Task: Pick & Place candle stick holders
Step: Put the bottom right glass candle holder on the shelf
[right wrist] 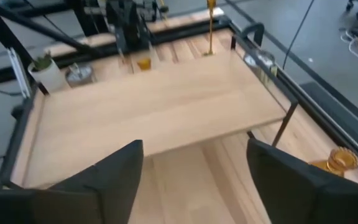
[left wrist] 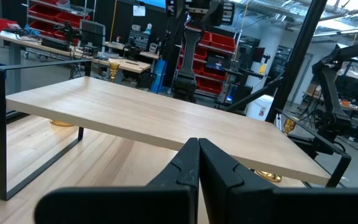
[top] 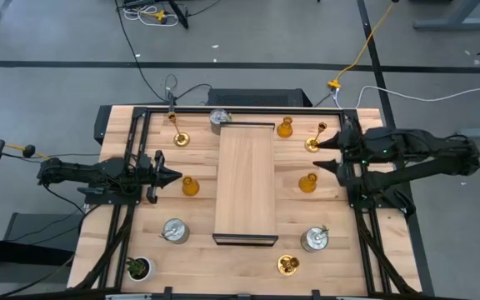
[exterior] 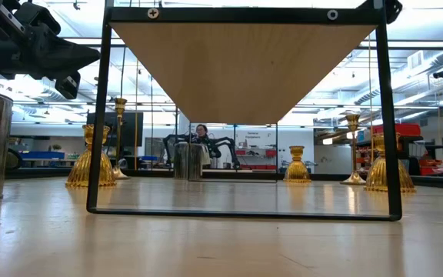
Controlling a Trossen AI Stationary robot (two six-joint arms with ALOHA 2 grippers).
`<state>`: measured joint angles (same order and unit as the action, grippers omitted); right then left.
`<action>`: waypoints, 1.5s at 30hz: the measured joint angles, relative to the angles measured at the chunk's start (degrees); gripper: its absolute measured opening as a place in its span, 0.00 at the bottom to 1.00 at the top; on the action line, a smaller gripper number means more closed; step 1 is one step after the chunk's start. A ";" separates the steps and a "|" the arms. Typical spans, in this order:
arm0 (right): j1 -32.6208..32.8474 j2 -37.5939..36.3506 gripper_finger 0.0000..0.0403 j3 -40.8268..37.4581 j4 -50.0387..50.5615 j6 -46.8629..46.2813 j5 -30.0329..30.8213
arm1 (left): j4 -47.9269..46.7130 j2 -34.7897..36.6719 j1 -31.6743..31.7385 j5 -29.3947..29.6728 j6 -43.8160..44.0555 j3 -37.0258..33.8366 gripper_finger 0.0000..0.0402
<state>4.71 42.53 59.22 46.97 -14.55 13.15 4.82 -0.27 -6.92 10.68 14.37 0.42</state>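
Landmark: raised wooden shelf (top: pixel 245 182) at bench (top: pixel 115 125) centre. Nine candle stick holders (top: pixel 190 186) stand on the bench around the shelf, none on it. Left gripper (top: pixel 176 176) beside shelf's left edge, fingers pressed together, empty. Right gripper (top: pixel 322 155) off shelf's right edge, fingers spread, empty, between a gold holder (top: pixel 313 143) and an amber holder (top: pixel 308 182).

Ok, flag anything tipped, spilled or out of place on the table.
Nothing stands out. The gold, amber and silver candle stick holders all stand around the raised wooden shelf; none looks tipped. The only non-holder is the tiny green potted plant, at a table corner.
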 joint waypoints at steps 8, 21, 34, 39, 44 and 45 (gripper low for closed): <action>0.00 4.84 0.85 0.00 4.52 -0.22 0.92 | 0.00 0.00 0.00 0.00 0.00 0.00 0.02; -0.96 13.30 0.89 0.00 14.36 0.17 0.76 | 0.00 0.00 0.00 0.00 0.00 0.00 0.02; -7.08 16.89 0.89 -1.75 15.45 9.19 -4.11 | 0.00 0.00 0.00 0.00 0.00 0.00 0.02; -8.75 16.89 0.89 -7.25 13.77 10.56 -8.15 | 0.00 0.00 0.00 0.00 0.01 -0.01 0.02; -9.03 16.91 0.89 -13.04 9.55 10.78 -8.27 | 0.00 0.02 0.00 0.00 0.02 0.00 0.02; -9.03 16.91 0.89 -13.91 8.98 10.75 -8.63 | 0.00 0.01 0.00 0.00 0.00 -0.02 0.02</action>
<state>-4.32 59.44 45.31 55.96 -3.79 4.52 4.82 -0.26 -6.92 10.68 14.37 0.40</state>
